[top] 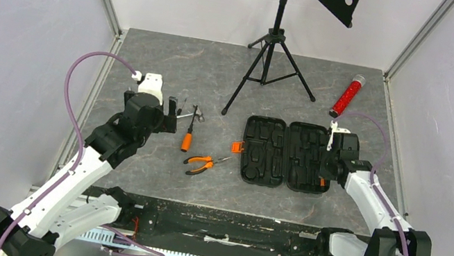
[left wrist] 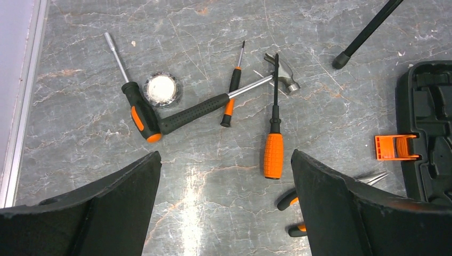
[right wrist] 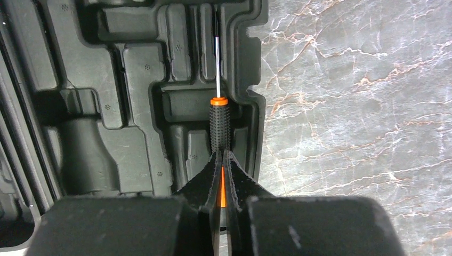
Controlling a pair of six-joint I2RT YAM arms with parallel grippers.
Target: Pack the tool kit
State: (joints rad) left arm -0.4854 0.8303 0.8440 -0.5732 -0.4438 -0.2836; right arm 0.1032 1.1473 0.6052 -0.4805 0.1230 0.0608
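- Right gripper (right wrist: 222,159): jaws shut on top of the handle of the ribbed-grip screwdriver (right wrist: 219,125). Orange of its handle showed in the slit between the fingers (right wrist: 198,186).
- That screwdriver ran straight ahead of the jaws with its shaft pointing away, and sat in a moulded slot at the edge of the case (right wrist: 106,106).
- In the right wrist view, the case tray lay to one side of the jaws and the bare marble table (right wrist: 352,106) to the other.
- Left gripper (left wrist: 225,157): jaws wide apart, nothing between them, hovering over the table.
- Just ahead of the case-side finger (left wrist: 341,208) was the orange-handled screwdriver (left wrist: 273,152). Its shaft pointed away and its tip reached the hammer (left wrist: 213,104) head.
- The hammer lay diagonally across the space ahead of the open jaws, with the precision screwdriver (left wrist: 233,88) crossing its shaft.
- The nut driver (left wrist: 139,109) lay ahead of the other finger, its handle touching the hammer's grip end.
- The pliers (left wrist: 288,200) were beside the case-side finger and partly hidden behind it.
- The case lay open flat, both halves up, between the two grippers. Its orange latch (left wrist: 395,147) faced the left jaws.
- Left jaws were well apart from the case; right jaws were over its far half.
- The tripod stand (top: 268,58) and red glittery tube (top: 347,96) were beyond both jaws, well apart from them.
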